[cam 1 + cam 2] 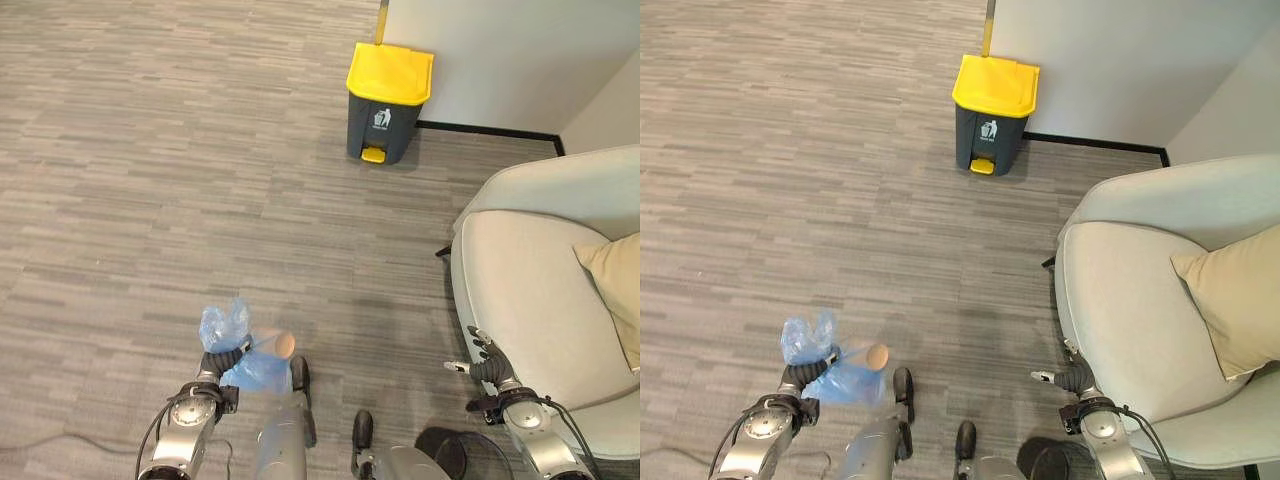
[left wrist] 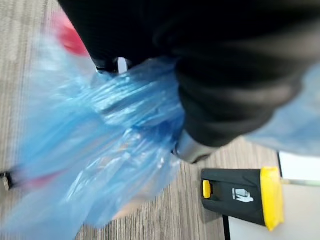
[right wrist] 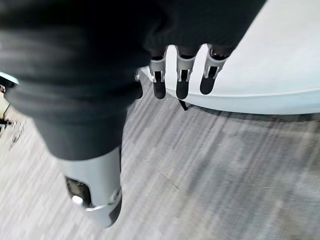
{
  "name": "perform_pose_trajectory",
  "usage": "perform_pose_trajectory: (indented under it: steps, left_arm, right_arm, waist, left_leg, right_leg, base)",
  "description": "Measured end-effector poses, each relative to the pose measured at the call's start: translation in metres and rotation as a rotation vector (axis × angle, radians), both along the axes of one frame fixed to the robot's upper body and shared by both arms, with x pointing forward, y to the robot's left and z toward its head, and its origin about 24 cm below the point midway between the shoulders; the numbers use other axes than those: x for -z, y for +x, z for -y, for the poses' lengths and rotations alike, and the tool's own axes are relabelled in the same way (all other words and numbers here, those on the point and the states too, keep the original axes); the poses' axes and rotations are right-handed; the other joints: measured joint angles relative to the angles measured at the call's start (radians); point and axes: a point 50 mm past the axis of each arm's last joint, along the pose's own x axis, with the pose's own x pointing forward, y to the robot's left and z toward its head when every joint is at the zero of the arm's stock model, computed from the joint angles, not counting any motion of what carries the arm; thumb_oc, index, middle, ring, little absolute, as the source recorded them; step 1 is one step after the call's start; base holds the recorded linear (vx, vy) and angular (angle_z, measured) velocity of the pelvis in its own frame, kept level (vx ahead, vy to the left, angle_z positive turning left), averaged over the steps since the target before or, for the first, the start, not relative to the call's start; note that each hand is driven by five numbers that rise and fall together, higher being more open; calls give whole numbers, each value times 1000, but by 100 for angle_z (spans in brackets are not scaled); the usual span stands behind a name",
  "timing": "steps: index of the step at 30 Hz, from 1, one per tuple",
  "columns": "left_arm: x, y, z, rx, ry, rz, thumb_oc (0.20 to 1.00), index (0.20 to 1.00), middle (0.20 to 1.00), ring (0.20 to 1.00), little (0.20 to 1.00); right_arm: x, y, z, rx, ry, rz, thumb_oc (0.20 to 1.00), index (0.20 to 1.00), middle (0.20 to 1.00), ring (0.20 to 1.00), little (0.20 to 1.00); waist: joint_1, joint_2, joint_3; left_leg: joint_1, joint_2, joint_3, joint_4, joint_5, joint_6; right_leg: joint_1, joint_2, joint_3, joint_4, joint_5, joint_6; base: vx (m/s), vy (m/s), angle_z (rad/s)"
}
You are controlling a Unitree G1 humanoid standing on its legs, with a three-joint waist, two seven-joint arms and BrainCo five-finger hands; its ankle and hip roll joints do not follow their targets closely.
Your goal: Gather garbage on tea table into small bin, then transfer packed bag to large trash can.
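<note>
The left hand (image 1: pixel 213 366) gripped the blue bag (image 1: pixel 240 350) by its gathered neck at 7 o'clock — thin, soft, likely light — bin (image 1: pixel 388 100) at 12; right hand (image 1: pixel 488 364) hung open, empty.

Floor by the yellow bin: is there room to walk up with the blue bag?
Yes. The grey floor is bare from the blue bag in the left hand to the bin. The armchair crowds the right hand.

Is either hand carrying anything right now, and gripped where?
The left hand holds the blue garbage bag by its gathered neck, the bunched top sticking out above the fist. The right hand holds nothing, fingers relaxed.
</note>
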Motion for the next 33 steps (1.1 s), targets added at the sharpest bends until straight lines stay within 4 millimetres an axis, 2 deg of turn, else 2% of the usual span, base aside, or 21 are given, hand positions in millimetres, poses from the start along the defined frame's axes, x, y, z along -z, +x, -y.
perform_pose_trajectory:
  steps: [3,6,7,8,9,10,12,15,16,17,20,22,23,24,25,26,27,29,30,31,33]
  left_arm:
    - [-1,-2,-8,-3,22,-8,200,200,200,200,200]
    - [-11,4,-21,-14,61,17,200,200,200,200,200]
    - [-16,6,-28,-19,87,26,200,200,200,200,200]
    - [-18,7,-33,-23,106,26,200,200,200,200,200]
    - [-20,8,-34,-25,113,35,200,200,200,200,200]
    - [-19,6,-35,-27,115,29,200,200,200,200,200]
    - [-22,9,-34,-21,112,45,200,200,200,200,200]
    - [-18,8,-32,-43,97,41,200,200,200,200,200]
    - [-15,9,-28,-48,82,34,200,200,200,200,200]
    - [-10,9,-24,-48,64,21,200,200,200,200,200]
    - [-8,9,-17,-48,43,20,200,200,200,200,200]
    - [-3,4,-14,-40,31,2,200,200,200,200,200]
    - [4,-2,-7,-38,5,-21,200,200,200,200,200]
    - [6,-7,-3,-37,-5,-27,200,200,200,200,200]
    - [7,-8,-1,-32,-10,-33,200,200,200,200,200]
    - [9,-12,-3,-11,-2,-51,200,200,200,200,200]
    - [7,-15,-4,0,2,-47,200,200,200,200,200]
    - [2,-9,-3,19,5,-26,200,200,200,200,200]
    - [-3,-3,-1,26,2,-2,200,200,200,200,200]
    - [-5,-1,-3,25,7,13,200,200,200,200,200]
    - [-6,-4,-9,27,25,-3,200,200,200,200,200]
  right_arm:
    - [2,-2,-4,-5,14,-7,1000,1000,1000,1000,1000]
    - [-3,6,-15,-57,31,14,1000,1000,1000,1000,1000]
    - [-7,14,-22,-80,39,35,1000,1000,1000,1000,1000]
    - [-9,18,-26,-84,53,52,1000,1000,1000,1000,1000]
    - [-11,21,-28,-95,56,62,1000,1000,1000,1000,1000]
    - [-13,24,-30,-107,59,69,1000,1000,1000,1000,1000]
    - [-12,22,-30,-107,55,62,1000,1000,1000,1000,1000]
    - [-14,23,-32,-130,48,63,1000,1000,1000,1000,1000]
    - [-14,23,-31,-125,47,62,1000,1000,1000,1000,1000]
    - [-8,16,-29,-117,45,30,1000,1000,1000,1000,1000]
    - [-4,11,-25,-106,41,9,1000,1000,1000,1000,1000]
    - [0,5,-23,-99,41,-13,1000,1000,1000,1000,1000]
    - [2,2,-17,-91,23,-31,1000,1000,1000,1000,1000]
    - [-1,6,-15,-91,16,-24,1000,1000,1000,1000,1000]
    - [-5,13,-15,-98,10,-4,1000,1000,1000,1000,1000]
    - [-14,21,-13,-93,10,46,1000,1000,1000,1000,1000]
    - [-15,20,-9,-82,5,51,1000,1000,1000,1000,1000]
    - [-15,20,-2,-70,-11,42,1000,1000,1000,1000,1000]
    - [-12,15,2,-40,-10,24,1000,1000,1000,1000,1000]
    - [-13,17,1,-37,-9,26,1000,1000,1000,1000,1000]
    - [-18,21,-1,-42,-4,61,1000,1000,1000,1000,1000]
  waist:
    - [6,-29,-16]
    - [19,-35,-16]
    - [34,-42,-15]
    - [33,-48,-16]
    - [30,-46,-15]
    - [30,-42,-14]
    - [16,-42,-12]
    - [0,-34,-4]
    - [-4,-35,-3]
    - [-24,-28,7]
    - [-37,-27,8]
    - [-43,-29,6]
    - [-53,11,8]
    - [-52,34,6]
    - [-46,43,3]
    - [-42,41,-1]
    - [-29,43,-7]
    - [-25,34,-1]
    - [-20,15,1]
    - [-3,-27,14]
    - [-5,-46,14]
  left_leg:
    - [13,-71,59,34,-63,72]
    - [36,-99,72,36,-82,86]
    - [54,-97,82,30,-109,117]
    - [63,-100,94,32,-109,115]
    - [91,-101,86,14,-148,100]
    - [117,-101,101,-10,-133,97]
    - [145,-102,101,-22,-159,87]
    - [156,-99,100,-17,-192,90]
    - [162,-99,100,-14,-202,85]
    - [218,-111,91,-11,-242,70]
    - [270,-124,49,30,-310,58]
    - [337,-125,7,0,-327,37]
    - [416,-79,-50,-49,-342,-5]
    - [427,-30,-80,-16,-334,-38]
    - [416,7,-95,64,-304,-84]
    - [330,41,-100,297,-245,-155]
    - [228,75,-123,531,-156,-155]
    - [67,79,-124,749,-172,-130]
    - [7,61,-111,754,-241,-51]
    - [-16,-5,-119,622,-290,-25]
    - [-127,-45,-86,460,-283,-21]
  right_leg:
    - [-49,-98,35,122,-66,55]
    - [-121,-135,56,234,-86,81]
    - [-179,-145,59,362,-76,109]
    - [-217,-159,52,448,-88,130]
    - [-256,-163,41,496,-108,132]
    - [-292,-169,28,521,-120,133]
    - [-343,-171,12,465,-115,137]
    - [-450,-165,-14,347,-39,116]
    - [-493,-165,-31,280,9,124]
    - [-511,-163,-68,54,127,131]
    - [-516,-166,-75,-51,176,119]
    - [-481,-159,-91,-46,199,87]
    - [-435,-123,-92,-8,266,41]
    - [-428,-91,-93,61,286,4]
    - [-426,-69,-106,146,252,-64]
    - [-388,-49,-126,180,166,-93]
    - [-333,-15,-122,168,116,-128]
    - [-265,21,-111,137,34,-185]
    - [-233,27,-91,116,49,-155]
    - [-195,27,-49,87,52,-151]
    - [-119,34,-48,48,43,-112]
  base:
    - [219,196,-29]
    - [192,176,-31]
    - [224,98,-31]
    - [224,97,-43]
    - [185,55,-35]
    - [279,56,-21]
    - [371,51,-14]
    - [421,-11,-15]
    - [422,-44,13]
    - [506,-145,19]
    - [372,-132,43]
    - [552,-239,80]
    - [538,-332,97]
    - [542,-413,89]
    - [418,-387,45]
    - [564,-504,7]
    - [573,-403,-13]
    - [434,-207,2]
    - [190,-35,-9]
    - [197,-34,-55]
    - [320,-23,-56]
